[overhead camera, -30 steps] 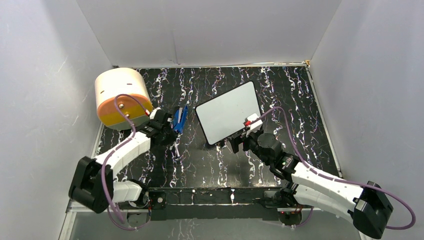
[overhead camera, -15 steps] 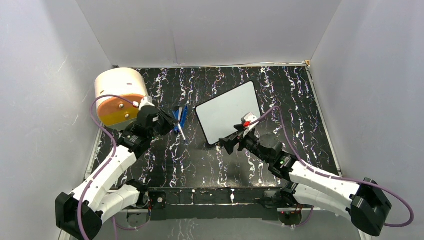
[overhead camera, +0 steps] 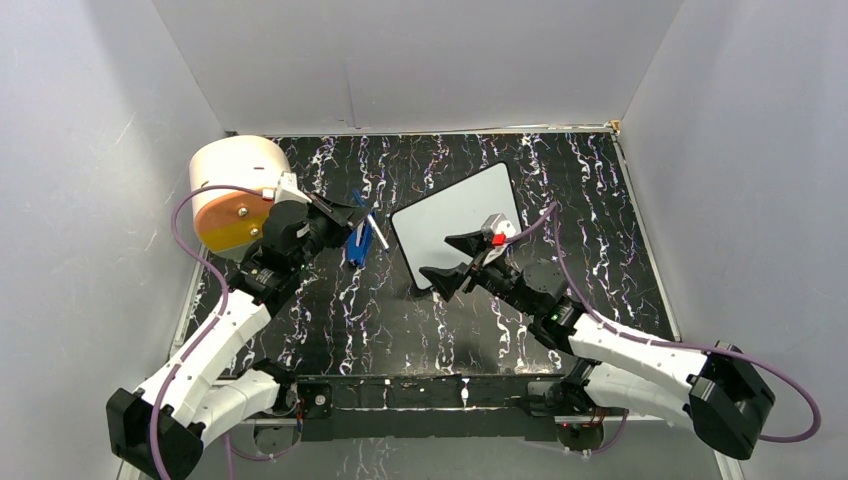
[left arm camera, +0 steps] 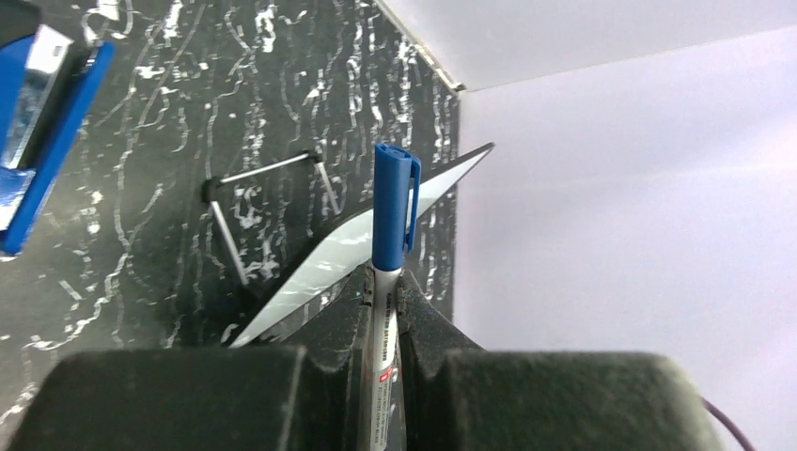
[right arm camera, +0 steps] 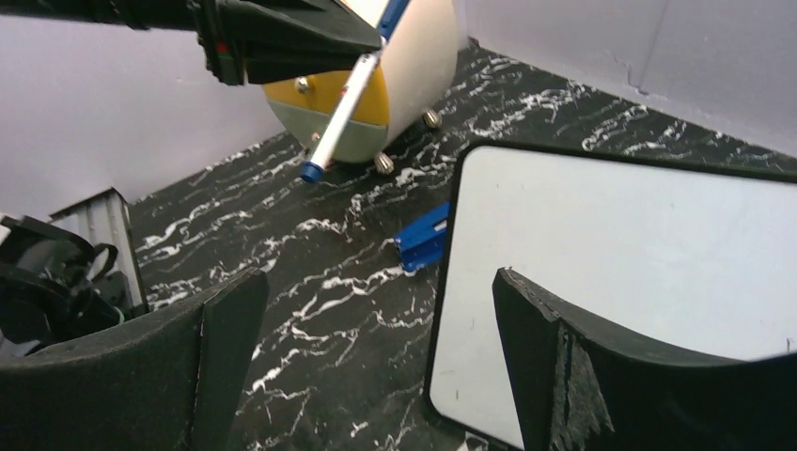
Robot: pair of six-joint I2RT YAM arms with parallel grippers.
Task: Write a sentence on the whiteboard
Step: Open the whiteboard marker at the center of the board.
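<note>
So the whiteboard (overhead camera: 455, 220) sits mid-table (overhead camera: 600, 230), drum (overhead camera: 235, 175) off in the far-left corner, a small block (overhead camera: 356, 248) lying between them. The marker (overhead camera: 376, 234) hangs over that block in the left gripper (overhead camera: 345, 213); the right gripper (overhead camera: 452, 260) is at the board's near-left corner.

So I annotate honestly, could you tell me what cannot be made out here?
Print on the marker: left wrist view, too small, blurred.
Near edge of the whiteboard: right wrist view, behind the right gripper; right side cut off.
The blue object: left wrist view, cut by the left edge.
</note>
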